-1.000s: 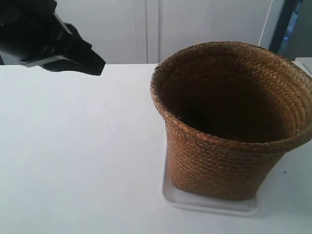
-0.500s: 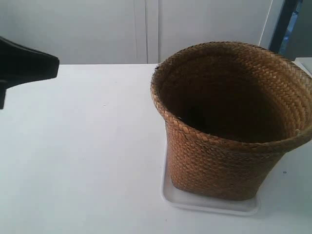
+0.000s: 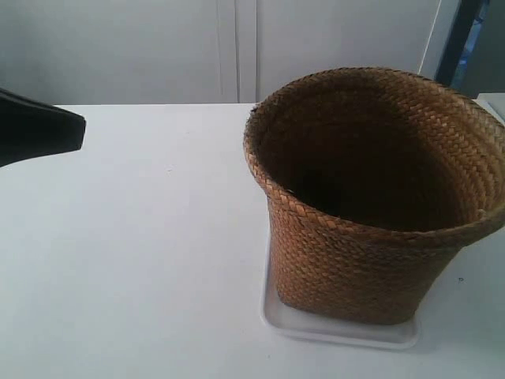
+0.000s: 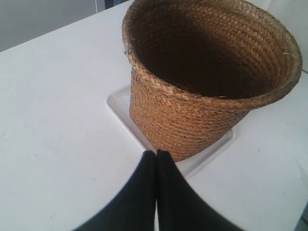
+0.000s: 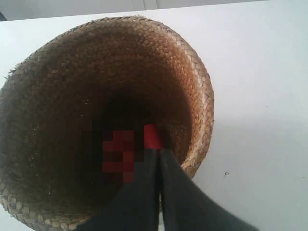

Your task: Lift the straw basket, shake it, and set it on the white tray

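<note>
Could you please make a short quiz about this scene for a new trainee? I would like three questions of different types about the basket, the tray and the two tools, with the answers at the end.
1. True or false: the basket stands upright on the tray.
2. The left tool is: A) wide open; B) shut on the basket's rim; C) shut, holding nothing.
3. Fill in: the wrist view that looks down into the basket's dark inside belongs to the ____ arm.

Key: 1. True. 2. C. 3. Right; the right tool is also shut.
</note>
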You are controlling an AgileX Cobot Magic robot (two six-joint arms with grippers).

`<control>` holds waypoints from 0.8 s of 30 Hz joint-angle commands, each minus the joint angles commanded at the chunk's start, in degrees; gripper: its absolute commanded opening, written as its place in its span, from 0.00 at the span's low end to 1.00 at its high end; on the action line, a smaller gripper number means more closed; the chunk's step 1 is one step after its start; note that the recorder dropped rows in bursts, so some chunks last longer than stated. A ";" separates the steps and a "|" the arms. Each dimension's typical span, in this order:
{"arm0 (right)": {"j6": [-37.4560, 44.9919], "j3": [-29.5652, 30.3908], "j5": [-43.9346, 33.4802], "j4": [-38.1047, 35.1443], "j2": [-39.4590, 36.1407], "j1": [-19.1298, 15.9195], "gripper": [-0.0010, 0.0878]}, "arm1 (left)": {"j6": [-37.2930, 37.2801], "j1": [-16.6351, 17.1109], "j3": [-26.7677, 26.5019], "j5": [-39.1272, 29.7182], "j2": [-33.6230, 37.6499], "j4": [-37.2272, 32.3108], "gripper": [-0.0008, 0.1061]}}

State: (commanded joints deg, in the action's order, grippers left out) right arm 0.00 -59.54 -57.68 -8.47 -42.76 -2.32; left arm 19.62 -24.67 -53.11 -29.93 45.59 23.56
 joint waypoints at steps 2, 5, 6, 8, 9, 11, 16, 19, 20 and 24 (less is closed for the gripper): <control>0.00 0.00 0.00 0.00 0.00 0.00 0.01 | 0.26 0.00 0.00 0.56 -0.67 -1.10 0.01; 0.00 0.00 0.00 0.00 0.00 0.00 0.01 | 0.68 0.25 0.00 0.54 -2.60 -1.32 0.01; 0.00 0.00 0.00 0.00 0.00 0.00 0.01 | 1.67 0.40 0.00 0.68 -3.31 -1.65 0.01; 0.00 0.00 0.00 0.00 0.00 0.00 0.01 | 2.37 1.94 0.00 0.80 -5.01 -1.74 0.01; 0.00 0.00 0.00 0.00 0.00 0.00 0.01 | 2.50 3.16 0.00 0.80 -5.97 -1.62 0.01; 0.00 0.00 0.00 0.00 0.00 0.00 0.01 | 2.50 5.96 0.05 0.37 -7.82 -1.61 0.01; 0.00 0.00 0.00 0.00 0.00 0.00 0.01 | 2.50 15.15 2.85 0.60 -14.81 -1.76 0.01; 0.00 0.00 0.00 0.00 0.00 0.00 0.01 | 2.75 19.22 5.57 2.57 -19.49 -1.76 0.01; 0.00 0.00 0.00 0.00 0.00 0.00 0.01 | 2.97 20.23 6.53 3.46 -20.95 -1.76 0.01; 0.00 0.00 0.00 0.00 0.00 0.00 0.01 | 5.41 24.52 11.71 6.32 -28.35 -1.76 0.01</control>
State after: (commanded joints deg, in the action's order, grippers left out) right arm 0.00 -59.54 -57.68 -8.47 -42.76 -2.32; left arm 25.03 -0.16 -41.41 -23.61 17.24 21.80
